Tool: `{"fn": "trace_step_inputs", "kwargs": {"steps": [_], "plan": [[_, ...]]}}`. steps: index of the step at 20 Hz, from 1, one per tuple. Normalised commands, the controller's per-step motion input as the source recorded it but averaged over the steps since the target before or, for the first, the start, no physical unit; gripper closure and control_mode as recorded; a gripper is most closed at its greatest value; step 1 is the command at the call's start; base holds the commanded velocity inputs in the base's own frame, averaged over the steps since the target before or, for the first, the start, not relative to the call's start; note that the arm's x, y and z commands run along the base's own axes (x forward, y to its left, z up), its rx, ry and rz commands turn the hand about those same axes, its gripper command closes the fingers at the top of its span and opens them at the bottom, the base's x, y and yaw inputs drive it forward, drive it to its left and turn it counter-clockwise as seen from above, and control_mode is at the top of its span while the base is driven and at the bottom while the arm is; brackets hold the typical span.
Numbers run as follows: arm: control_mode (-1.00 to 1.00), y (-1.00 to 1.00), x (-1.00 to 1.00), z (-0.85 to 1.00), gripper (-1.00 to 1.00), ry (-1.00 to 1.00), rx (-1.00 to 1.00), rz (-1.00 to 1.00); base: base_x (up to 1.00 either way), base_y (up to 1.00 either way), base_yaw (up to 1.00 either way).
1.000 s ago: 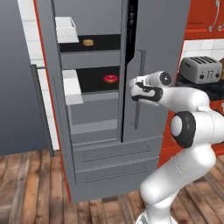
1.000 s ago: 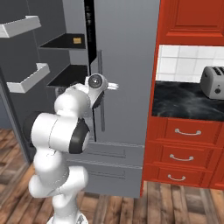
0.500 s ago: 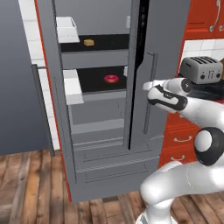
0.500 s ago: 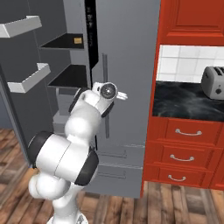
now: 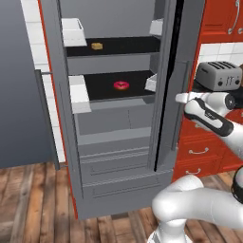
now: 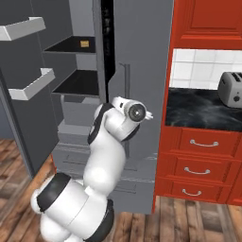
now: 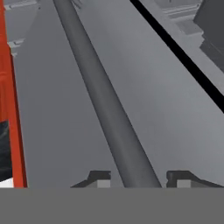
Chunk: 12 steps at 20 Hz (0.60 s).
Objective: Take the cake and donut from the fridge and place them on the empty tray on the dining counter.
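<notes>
The hand (image 7: 136, 178) straddles the fridge (image 5: 118, 156) door handle (image 7: 105, 105), fingers apart with gaps either side, placed to swing it; donut (image 5: 121, 85) and cake (image 5: 97, 46) sit shelved beyond.

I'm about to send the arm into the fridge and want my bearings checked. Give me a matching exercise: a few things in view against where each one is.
Things:
1. cake
2. donut
3. toaster
4. door handle

Places:
A. on the dark counter to the right of the fridge
B. on the upper black shelf
C. running between the two fingers in the hand view
D. on the lower black shelf

Pairs: 1-B, 2-D, 3-A, 4-C
</notes>
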Motion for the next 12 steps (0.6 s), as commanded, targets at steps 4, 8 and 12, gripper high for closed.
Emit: {"fn": "trace_step_inputs", "kwargs": {"steps": [4,8,12], "plan": [[-1.00,-0.83,-0.35,0.00,1.00,0.00,0.06,0.00,0.00,0.00,0.00],[-1.00,-0.52,-0.26,0.00,1.00,0.00,0.03,0.00,0.00,0.00,0.00],[-1.00,-0.01,-0.25,0.00,-1.00,0.00,0.00,0.00,0.00,0.00,0.00]]}}
